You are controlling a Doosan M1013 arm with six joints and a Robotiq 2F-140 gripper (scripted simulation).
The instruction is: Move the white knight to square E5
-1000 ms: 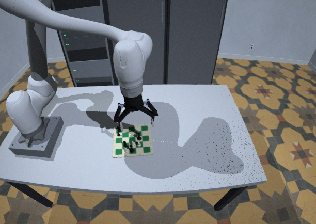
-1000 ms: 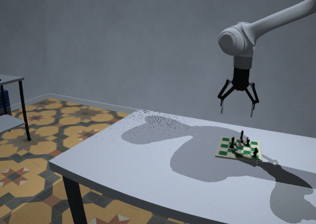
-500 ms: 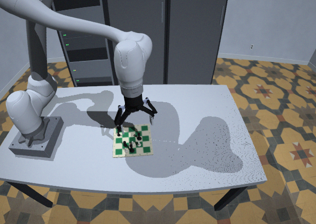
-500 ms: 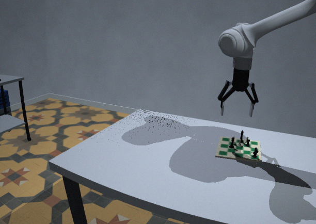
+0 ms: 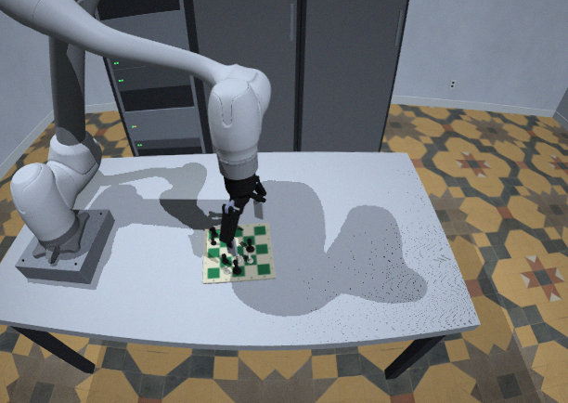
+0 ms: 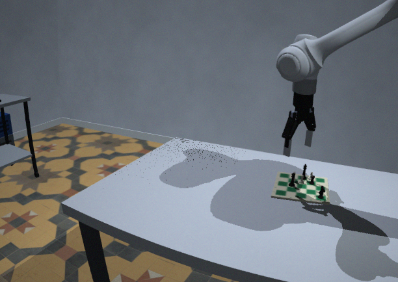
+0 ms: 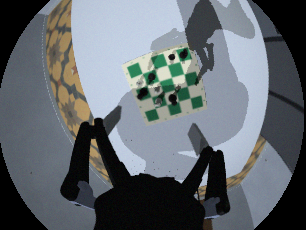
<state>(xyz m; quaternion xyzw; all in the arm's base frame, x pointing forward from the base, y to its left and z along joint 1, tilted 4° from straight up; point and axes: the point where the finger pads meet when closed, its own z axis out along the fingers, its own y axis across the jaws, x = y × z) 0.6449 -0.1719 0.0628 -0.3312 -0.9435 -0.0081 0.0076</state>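
A small green and cream chessboard lies on the grey table, near its middle. It also shows in the exterior view and in the wrist view. Several black pieces and a few small white pieces stand on it. The pieces are too small to tell which white one is the knight. My gripper is open and empty. It hangs well above the table, over the board's far edge. In the top view my gripper partly hides the board's back squares.
The arm's base block is bolted to the table's left end. Tall grey cabinets and a server rack stand behind the table. A small shelf stands on the floor away from the table.
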